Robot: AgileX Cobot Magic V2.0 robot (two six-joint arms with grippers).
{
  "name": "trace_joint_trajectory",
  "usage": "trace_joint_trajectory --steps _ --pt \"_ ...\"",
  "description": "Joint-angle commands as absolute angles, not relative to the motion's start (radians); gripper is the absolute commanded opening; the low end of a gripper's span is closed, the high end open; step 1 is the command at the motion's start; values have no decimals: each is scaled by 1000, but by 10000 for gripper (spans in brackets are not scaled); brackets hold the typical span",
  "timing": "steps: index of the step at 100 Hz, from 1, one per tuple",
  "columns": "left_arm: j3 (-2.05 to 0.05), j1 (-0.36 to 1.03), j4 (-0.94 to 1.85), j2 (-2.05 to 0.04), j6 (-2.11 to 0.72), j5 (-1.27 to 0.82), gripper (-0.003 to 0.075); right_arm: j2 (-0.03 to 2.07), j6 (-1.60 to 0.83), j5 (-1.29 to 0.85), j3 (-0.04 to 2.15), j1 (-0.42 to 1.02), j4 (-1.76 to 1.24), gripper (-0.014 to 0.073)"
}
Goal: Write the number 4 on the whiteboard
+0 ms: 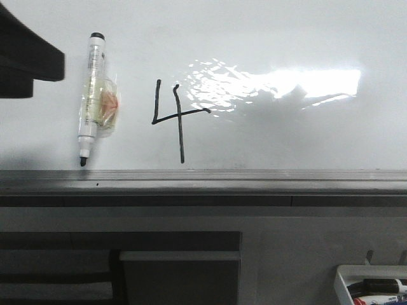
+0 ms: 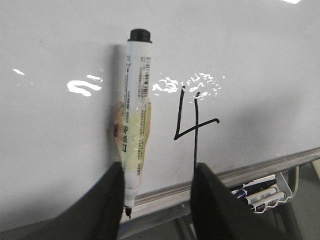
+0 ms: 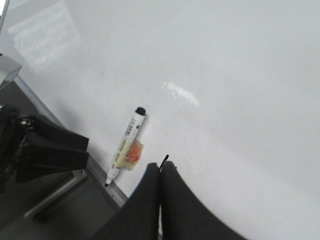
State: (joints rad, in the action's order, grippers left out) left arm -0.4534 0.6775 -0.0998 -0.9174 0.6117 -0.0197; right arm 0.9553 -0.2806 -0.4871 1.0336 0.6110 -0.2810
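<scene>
The whiteboard (image 1: 267, 44) carries a black open-topped number 4 (image 1: 180, 115), which also shows in the left wrist view (image 2: 196, 125). An uncapped black marker (image 1: 92, 95), wrapped in yellowish tape at its middle, stands against the board left of the 4 with its tip down at the grey rail (image 1: 254, 181). My left gripper (image 2: 157, 172) is open and holds nothing; the marker (image 2: 135, 115) lies just by the inner side of its left finger (image 2: 107, 200). My right gripper (image 3: 160, 166) is shut and empty in front of the board (image 3: 225, 60), right of the marker (image 3: 125, 147).
A small white tray (image 1: 343, 279) with spare markers hangs below the rail at the right and also shows in the left wrist view (image 2: 287, 187). A dark part of the left arm (image 1: 25, 57) covers the board's upper left corner. Bright glare (image 1: 305, 82) lies right of the 4.
</scene>
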Motion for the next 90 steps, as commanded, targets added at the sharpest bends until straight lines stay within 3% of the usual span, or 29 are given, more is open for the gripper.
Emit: trace_joint_trajectory --steps 1,7,29,53,90 --pt "-455 677 -122 -838 617 32 77 876 -287 -317 974 604 -275 -61" --pt "-438 677 -154 -787 617 32 -19 820 -287 -271 909 604 -275 -61" --pt "-363 677 -269 -642 617 53 -20 587 -287 -130 621 604 -275 -61" --pt "-244 677 -393 -557 617 259 -20 334 -287 102 300 604 -275 -61" --pt "-214 677 -393 -557 617 304 -20 249 -287 106 172 604 -275 -61"
